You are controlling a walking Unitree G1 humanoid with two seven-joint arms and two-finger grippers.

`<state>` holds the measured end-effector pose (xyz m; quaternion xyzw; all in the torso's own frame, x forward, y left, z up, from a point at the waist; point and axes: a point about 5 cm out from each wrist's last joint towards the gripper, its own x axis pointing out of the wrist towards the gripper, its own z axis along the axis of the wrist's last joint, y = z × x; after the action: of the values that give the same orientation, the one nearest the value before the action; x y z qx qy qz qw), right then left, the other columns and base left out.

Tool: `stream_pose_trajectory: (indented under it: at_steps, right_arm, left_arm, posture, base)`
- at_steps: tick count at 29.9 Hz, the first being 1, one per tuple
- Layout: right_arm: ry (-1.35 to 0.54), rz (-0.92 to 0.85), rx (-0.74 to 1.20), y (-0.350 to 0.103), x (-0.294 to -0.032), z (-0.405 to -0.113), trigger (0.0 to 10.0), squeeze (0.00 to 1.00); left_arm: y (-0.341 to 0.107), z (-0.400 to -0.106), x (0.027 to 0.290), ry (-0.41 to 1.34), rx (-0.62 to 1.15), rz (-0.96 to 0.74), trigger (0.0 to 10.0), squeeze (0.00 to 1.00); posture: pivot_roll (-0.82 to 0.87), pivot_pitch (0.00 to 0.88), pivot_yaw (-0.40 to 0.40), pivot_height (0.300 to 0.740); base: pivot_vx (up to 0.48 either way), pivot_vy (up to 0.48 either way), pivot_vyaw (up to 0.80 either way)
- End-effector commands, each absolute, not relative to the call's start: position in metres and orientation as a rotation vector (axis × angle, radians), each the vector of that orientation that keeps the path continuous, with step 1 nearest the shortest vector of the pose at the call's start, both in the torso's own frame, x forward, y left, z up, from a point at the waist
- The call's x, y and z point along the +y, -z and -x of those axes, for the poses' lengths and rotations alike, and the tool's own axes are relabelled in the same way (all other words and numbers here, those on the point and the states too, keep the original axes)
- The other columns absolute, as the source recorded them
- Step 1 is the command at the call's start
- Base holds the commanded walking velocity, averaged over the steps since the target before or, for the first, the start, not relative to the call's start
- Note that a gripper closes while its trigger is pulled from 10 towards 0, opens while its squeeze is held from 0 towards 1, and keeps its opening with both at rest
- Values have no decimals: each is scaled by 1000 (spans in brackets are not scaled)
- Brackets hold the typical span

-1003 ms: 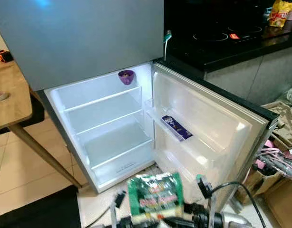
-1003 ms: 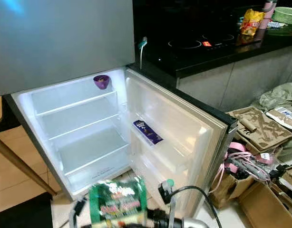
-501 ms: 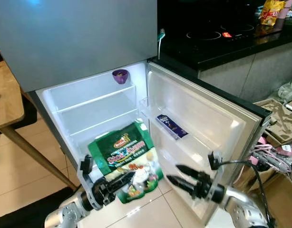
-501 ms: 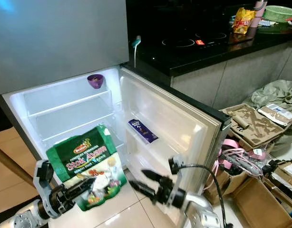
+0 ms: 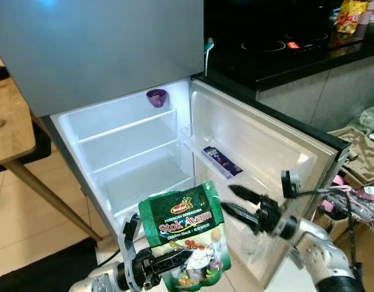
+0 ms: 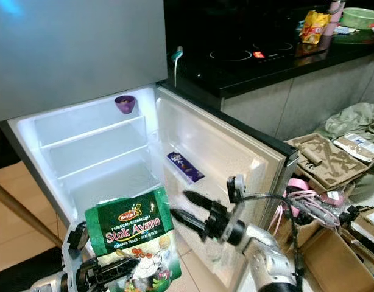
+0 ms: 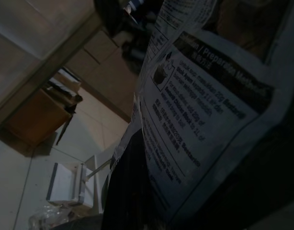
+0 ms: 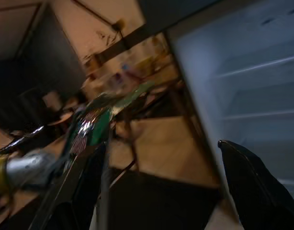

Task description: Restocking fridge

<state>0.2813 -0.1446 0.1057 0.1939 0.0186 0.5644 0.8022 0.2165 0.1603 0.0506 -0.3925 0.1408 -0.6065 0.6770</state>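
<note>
Stock pouch up in front of me, green, printed "Stok Ayam", held upright by its left side, low down, in my left gripper, whose black fingers are clamped on it from the left. The pouch hangs before the open fridge, low, level with the bottom shelf and outside the cabinet, just ahead of its front lip. In my left wrist view the back of the pouch, with its small printed text, lies right across the camera, one dark finger pressed against it.

My right gripper is out to the right of the pouch, fingers parted and holding nothing, tips aimed toward the fridge interior. It sits in front of the open door, near the pouch but not touching it. From my right wrist camera I see the green pouch edge-on past one finger, the lit white shelves beyond.

Inside, a small purple cup stands at the top rear. A dark blue packet lies in the door rack.
</note>
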Motion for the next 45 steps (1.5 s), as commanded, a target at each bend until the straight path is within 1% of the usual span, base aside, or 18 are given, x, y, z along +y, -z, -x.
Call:
stream_pose_trajectory:
  at_steps: [1, 6, 10, 11, 12, 14, 15, 16, 17, 18, 19, 21, 22, 25, 29, 36, 41, 45]
  right_arm:
    - [-1327, -421, 66, -108, -132, -274, 10000, 0]
    - [-1348, -445, 83, -110, -132, -272, 10000, 0]
    - [-1337, -505, 68, -114, -137, -272, 10000, 0]
    - [-1359, -560, 41, -119, -142, -269, 10000, 545]
    - [-1362, -579, 33, -120, -144, -268, 10000, 898]
    - [-1362, -589, 30, -120, -146, -267, 10000, 898]
    - [-1358, -599, 37, -119, -149, -267, 10000, 961]
    - [-1356, -606, 43, -118, -151, -266, 10000, 961]
    - [-1328, -586, 69, -113, -156, -265, 10000, 890]
    - [-1328, -586, 69, -113, -156, -265, 10000, 890]
    - [-1321, -575, 88, -110, -159, -263, 10000, 569]
    - [-1323, -572, 93, -109, -159, -263, 10000, 569]
    - [-1335, -569, 101, -108, -159, -261, 10000, 0]
    - [-1395, -562, 125, -110, -150, -254, 10000, 0]
    - [-1413, -527, 135, -110, -135, -253, 10000, 0]
    - [-1398, -514, 116, -112, -120, -258, 10000, 0]
    - [-1392, -497, 136, -111, -118, -258, 10000, 0]
    - [-1398, -444, 189, -106, -117, -255, 10000, 0]
  left_arm:
    - [-55, -218, 155, 1395, 314, 871, 10000, 0]
    - [-57, -218, 151, 1420, 320, 864, 10000, 0]
    - [-57, -217, 150, 1421, 322, 860, 10000, 0]
    - [-58, -217, 151, 1414, 317, 861, 10000, 0]
    - [-58, -217, 151, 1412, 316, 860, 10000, 0]
    - [-58, -217, 152, 1411, 316, 859, 10000, 0]
    - [-58, -217, 153, 1408, 313, 857, 10000, 0]
    - [-58, -218, 153, 1406, 311, 856, 10000, 0]
    - [-60, -219, 155, 1398, 299, 855, 10000, 0]
    - [-60, -219, 155, 1398, 299, 855, 10000, 0]
    - [-62, -220, 156, 1395, 290, 855, 10000, 0]
    - [-62, -221, 156, 1396, 289, 855, 10000, 0]
    - [-62, -221, 156, 1399, 289, 854, 10000, 0]
    - [-62, -219, 151, 1416, 299, 855, 10000, 0]
    - [-59, -217, 146, 1430, 314, 863, 10000, 0]
    - [-57, -213, 138, 1461, 338, 873, 10000, 0]
    - [-55, -211, 134, 1475, 355, 875, 10000, 0]
    - [-55, -210, 133, 1478, 358, 877, 10000, 0]
  posture:
    - [-92, 64, 26, 740]
    - [-95, 72, 29, 740]
    - [-94, 67, 25, 740]
    - [-93, 63, 26, 740]
    - [-93, 62, 26, 740]
    - [-93, 63, 24, 740]
    - [-94, 62, 24, 740]
    - [-95, 59, 23, 740]
    - [-95, 59, 22, 740]
    - [-95, 59, 22, 740]
    - [-95, 60, 22, 740]
    - [-95, 60, 22, 740]
    - [-97, 59, 22, 740]
    - [-99, 55, 22, 740]
    - [-100, 56, 23, 740]
    - [-98, 58, 27, 740]
    - [-102, 61, 29, 740]
    - [-103, 63, 28, 740]
  base:
    - [0, 0, 0]
    - [0, 0, 0]
    - [0, 0, 0]
    - [0, 0, 0]
    - [0, 0, 0]
    - [0, 0, 0]
    - [0, 0, 0]
    - [0, 0, 0]
    - [0, 0, 0]
    - [0, 0, 0]
    - [0, 0, 0]
    - [0, 0, 0]
    - [0, 0, 0]
    - [0, 0, 0]
    - [0, 0, 0]
    - [0, 0, 0]
    - [0, 0, 0]
    - [0, 0, 0]
